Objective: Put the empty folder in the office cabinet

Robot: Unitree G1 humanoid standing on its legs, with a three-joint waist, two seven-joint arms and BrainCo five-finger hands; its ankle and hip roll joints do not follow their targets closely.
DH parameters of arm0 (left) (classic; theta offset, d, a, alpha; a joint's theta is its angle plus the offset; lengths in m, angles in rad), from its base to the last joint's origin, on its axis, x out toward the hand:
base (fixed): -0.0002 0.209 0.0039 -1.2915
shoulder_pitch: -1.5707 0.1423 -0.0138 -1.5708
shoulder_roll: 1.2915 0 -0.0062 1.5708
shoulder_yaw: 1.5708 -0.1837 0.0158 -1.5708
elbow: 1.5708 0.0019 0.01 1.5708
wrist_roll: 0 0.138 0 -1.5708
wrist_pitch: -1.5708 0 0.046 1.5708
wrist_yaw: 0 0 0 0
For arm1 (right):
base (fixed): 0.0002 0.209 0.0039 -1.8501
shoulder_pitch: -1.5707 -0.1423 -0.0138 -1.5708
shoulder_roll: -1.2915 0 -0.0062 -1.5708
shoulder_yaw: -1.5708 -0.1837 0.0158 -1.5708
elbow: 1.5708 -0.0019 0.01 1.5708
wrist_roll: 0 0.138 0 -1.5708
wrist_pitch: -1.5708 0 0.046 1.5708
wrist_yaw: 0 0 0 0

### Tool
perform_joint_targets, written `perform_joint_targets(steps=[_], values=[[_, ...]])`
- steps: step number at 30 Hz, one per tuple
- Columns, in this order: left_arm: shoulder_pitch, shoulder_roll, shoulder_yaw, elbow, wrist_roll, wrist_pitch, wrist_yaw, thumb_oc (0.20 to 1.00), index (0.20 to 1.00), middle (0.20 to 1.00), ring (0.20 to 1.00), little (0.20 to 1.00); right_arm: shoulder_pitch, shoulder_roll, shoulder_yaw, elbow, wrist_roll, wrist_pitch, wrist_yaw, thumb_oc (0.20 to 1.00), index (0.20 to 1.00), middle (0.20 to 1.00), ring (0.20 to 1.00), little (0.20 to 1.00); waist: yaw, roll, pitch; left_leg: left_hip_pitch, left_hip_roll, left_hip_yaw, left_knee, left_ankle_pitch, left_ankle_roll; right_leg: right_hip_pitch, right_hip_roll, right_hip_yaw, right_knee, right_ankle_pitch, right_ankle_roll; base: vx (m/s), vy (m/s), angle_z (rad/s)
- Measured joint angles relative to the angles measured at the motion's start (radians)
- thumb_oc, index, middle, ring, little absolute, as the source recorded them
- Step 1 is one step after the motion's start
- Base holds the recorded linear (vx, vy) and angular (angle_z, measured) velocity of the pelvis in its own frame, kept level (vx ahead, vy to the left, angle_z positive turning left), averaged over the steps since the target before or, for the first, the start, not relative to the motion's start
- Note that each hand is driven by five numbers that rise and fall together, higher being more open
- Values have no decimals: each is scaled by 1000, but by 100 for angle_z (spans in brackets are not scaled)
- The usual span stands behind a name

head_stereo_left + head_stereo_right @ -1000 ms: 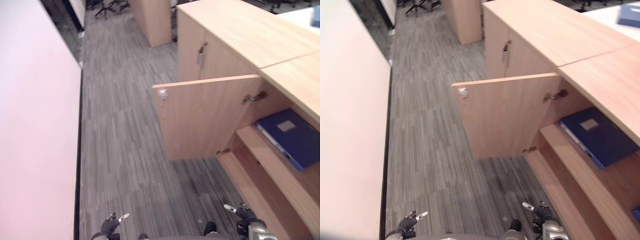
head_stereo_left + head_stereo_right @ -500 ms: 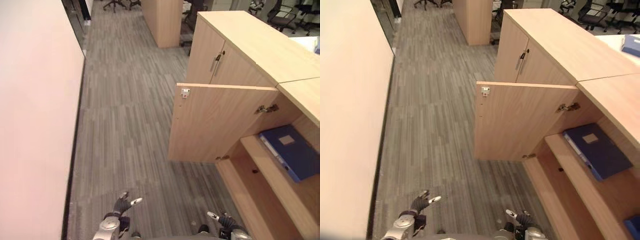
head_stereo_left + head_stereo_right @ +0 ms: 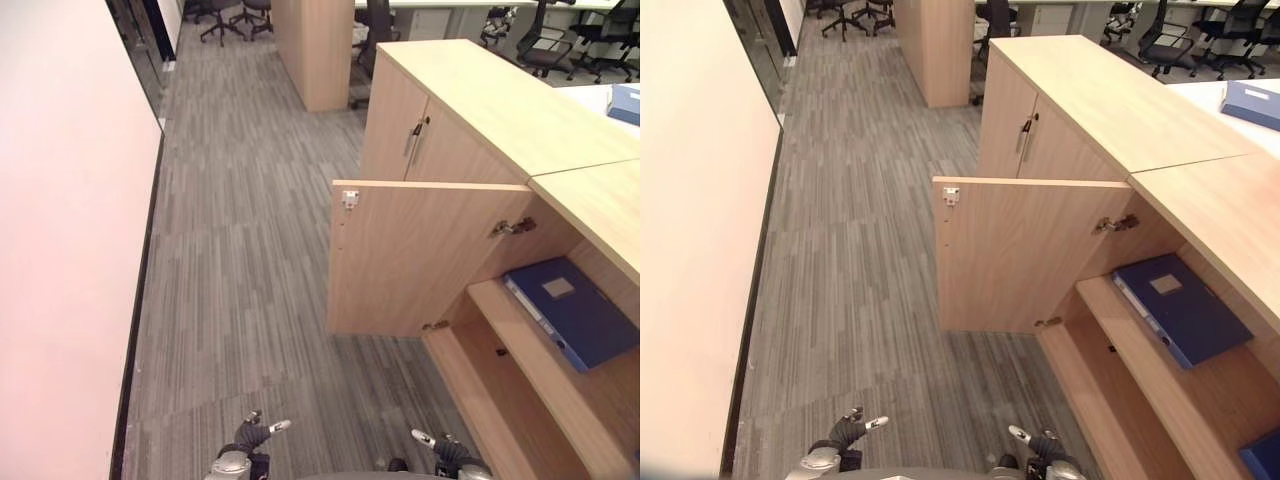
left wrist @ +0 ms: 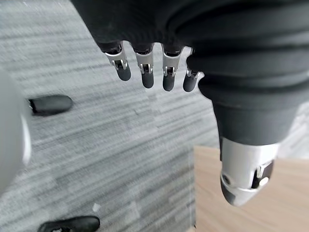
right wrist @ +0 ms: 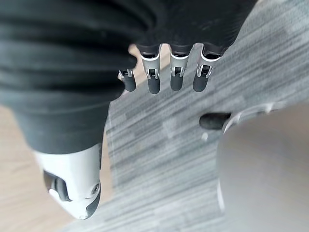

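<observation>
The blue folder (image 3: 575,310) lies flat on the cabinet (image 3: 500,110) shelf at right, behind the open door (image 3: 420,255). Left hand (image 4: 149,67) and right hand (image 5: 169,72) hang empty, fingers relaxed, over bare carpet (image 3: 240,250).

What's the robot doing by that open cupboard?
It is standing on the carpet beside a wooden office cabinet whose door hangs open. A blue folder lies flat on a shelf inside. The left hand and right hand hang low at its sides, open and holding nothing.
</observation>
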Motion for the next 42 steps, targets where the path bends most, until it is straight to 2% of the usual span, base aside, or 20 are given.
perform_joint_targets(steps=[1,2,5,6,7,9,10,12,13,14,15,16,18,20,21,25,35,38,40,42], values=[[5,1,1,-1,0,0,-2,1000,1000,1000,1000,1000,1,-9,10,0,0,0,3,1000,1000,1000,1000,1000,-5,8,-1,0,11,3,2,1,-1,-2,11,1,1,-4,1,-73,-139,-25],[50,38,1,-99,-7,-1,-32,1000,1000,1000,1000,1000,-4,-43,15,-4,-1,-2,19,1000,1000,1000,1000,1000,-3,24,6,-34,22,10,49,4,-5,-32,22,20,7,-8,-9,-48,-103,-31],[45,66,6,-105,-21,-8,-41,1000,1000,1000,1000,1000,-6,-88,10,-4,-1,-7,15,1000,1000,1000,1000,1000,-1,27,29,-68,26,-25,126,5,-5,-29,19,29,1,-3,-23,13,-111,-18],[44,56,1,-107,-21,-8,-41,1000,1000,1000,1000,1000,-6,-122,9,-4,-1,-8,15,1000,1000,1000,1000,1000,1,52,47,-76,31,-55,171,13,-16,-16,30,33,-2,-5,-29,28,-90,-24],[35,37,-10,-116,-22,-9,-40,1000,1000,1000,1000,1000,-10,-128,10,1,-1,-8,15,1000,1000,1000,1000,1000,7,52,65,-111,25,-107,247,39,-60,-9,20,41,-11,-4,-33,44,-74,-27],[26,13,-31,-120,-22,-9,-44,1000,1000,1000,1000,1000,-14,-121,12,2,-1,-7,15,1000,1000,1000,1000,1000,11,53,66,-139,24,-141,297,49,-74,-11,23,52,-20,13,-61,96,-65,-11],[10,1,-47,-120,-22,-9,-43,1000,1000,1000,1000,1000,-15,-119,14,3,-1,-7,15,1000,1000,1000,1000,1000,12,39,72,-171,-3,-189,317,10,-87,-7,14,61,-27,20,-77,105,-56,0],[-17,-13,-81,-134,-23,-12,-45,1000,1000,1000,1000,1000,-47,-124,15,3,-1,-8,11,1000,1000,1000,1000,1000,22,1,94,-193,-121,-296,225,-26,-56,-46,-30,89,-21,23,-81,59,-16,-18],[-25,-15,-87,-147,-23,-12,-45,1000,1000,1000,1000,1000,-61,-128,13,3,-1,-8,8,1000,1000,1000,1000,1000,28,-4,98,-189,-162,-320,149,-22,-46,-71,-32,105,-14,25,-81,53,-2,-41],[-15,-21,-80,-144,-22,-11,-49,1000,1000,1000,1000,1000,-74,-142,12,3,-1,-9,7,1000,1000,1000,1000,1000,19,29,102,-181,-164,-311,91,-37,-5,-70,2,105,-21,40,-67,77,8,-55],[-12,-14,-59,-121,-22,-20,-53,1000,1000,1000,1000,1000,-76,-134,9,4,-1,-10,5,1000,1000,1000,1000,1000,27,41,108,-163,-159,-316,77,7,36,-60,17,113,-27,52,-63,140,34,-61],[1,5,-35,-94,-21,-20,-51,1000,1000,1000,1000,1000,-61,-115,13,4,-1,-11,7,1000,1000,1000,1000,1000,36,29,108,-153,-156,-288,73,-8,50,-55,17,117,-29,33,-59,117,31,-51],[27,48,-16,-60,-21,-24,-53,1000,1000,1000,1000,1000,-25,-83,12,7,-1,-27,7,1000,1000,1000,1000,1000,39,2,95,-127,-152,-281,35,-7,51,-51,15,101,-21,31,-53,103,43,-16],[34,72,11,-57,-39,-20,-49,1000,1000,1000,1000,1000,3,-56,13,37,-1,-18,7,1000,1000,1000,1000,1000,38,-9,86,-92,-148,-274,-1,9,51,-44,14,99,-18,34,-50,85,70,-3],[47,89,11,-57,-41,-19,-50,1000,1000,1000,1000,1000,12,-46,17,37,-2,-18,7,1000,1000,1000,1000,1000,40,1,75,-76,-140,-256,-16,17,58,-35,18,108,-29,32,-51,30,50,-19],[48,56,10,-70,-40,-19,-53,1000,1000,1000,1000,1000,-3,-46,42,22,-12,-19,18,1000,1000,1000,1000,1000,31,43,65,-66,-141,-242,-7,19,53,-31,20,106,-25,38,-47,18,49,-6],[47,57,4,-92,-39,-19,-51,1000,1000,1000,1000,1000,-17,-42,52,-5,-41,-20,20,1000,1000,1000,1000,1000,34,1,51,-58,-141,-235,-16,11,48,-17,18,96,-29,23,-43,20,43,1],[39,150,30,-92,-43,-11,-120,1000,1000,1000,1000,1000,3,-60,47,-8,-41,-19,41,1000,1000,1000,1000,1000,30,-12,38,-59,-138,-224,-15,9,52,-35,18,107,-29,21,-47,31,67,-11],[34,233,86,-131,-73,-12,-93,1000,1000,1000,1000,1000,18,-79,24,-7,-41,-19,39,1000,1000,1000,1000,1000,27,-13,36,-57,-136,-214,-17,8,54,-33,17,108,-29,26,-43,30,57,-14],[17,266,131,-176,-122,-12,-92,1000,1000,1000,1000,1000,39,-86,19,-8,-42,-18,42,1000,1000,1000,1000,1000,25,-10,25,-54,-139,-206,-17,8,53,-33,16,113,-29,29,-44,39,49,-10]])
